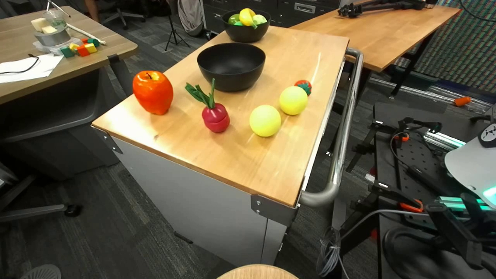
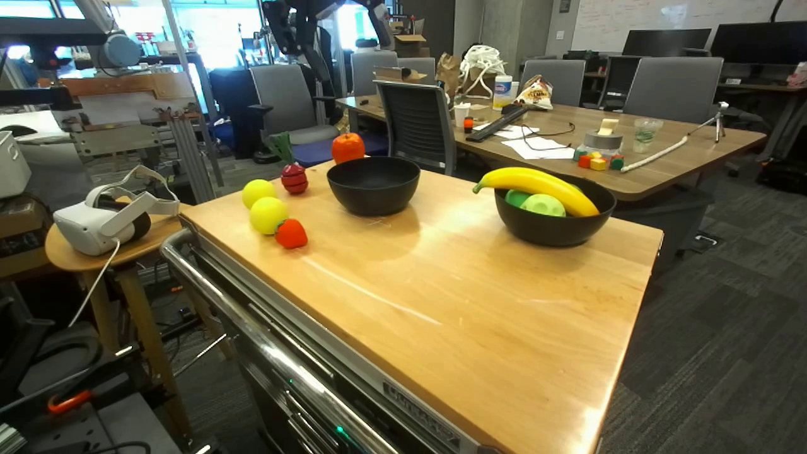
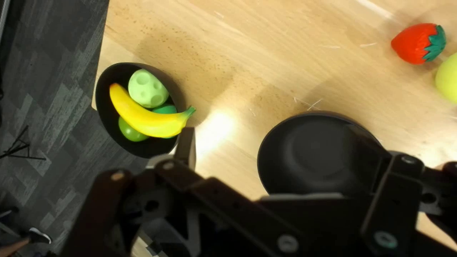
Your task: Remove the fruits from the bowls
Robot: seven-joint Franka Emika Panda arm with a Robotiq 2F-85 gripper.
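Note:
A black bowl (image 2: 548,232) holds a banana (image 2: 545,187), a dimpled light green piece (image 3: 147,89), a green round fruit (image 3: 131,129) and a darker green piece partly hidden under the banana. A second black bowl (image 3: 317,153) is empty; it also shows in both exterior views (image 1: 232,77) (image 2: 372,195). Loose on the tabletop are a strawberry (image 2: 291,234), two yellow balls (image 1: 265,121) (image 1: 293,100), a red radish-like piece (image 1: 216,117) and an orange-red apple-like fruit (image 1: 153,92). My gripper (image 3: 273,142) is open and empty above the table, its fingers apart over the bowls' near side.
The wooden cart top (image 2: 441,284) has a metal handle rail (image 2: 265,353) along one side. A stool with a white headset (image 2: 116,217) stands beside it. Another desk (image 2: 693,157) with coloured blocks and papers stands behind.

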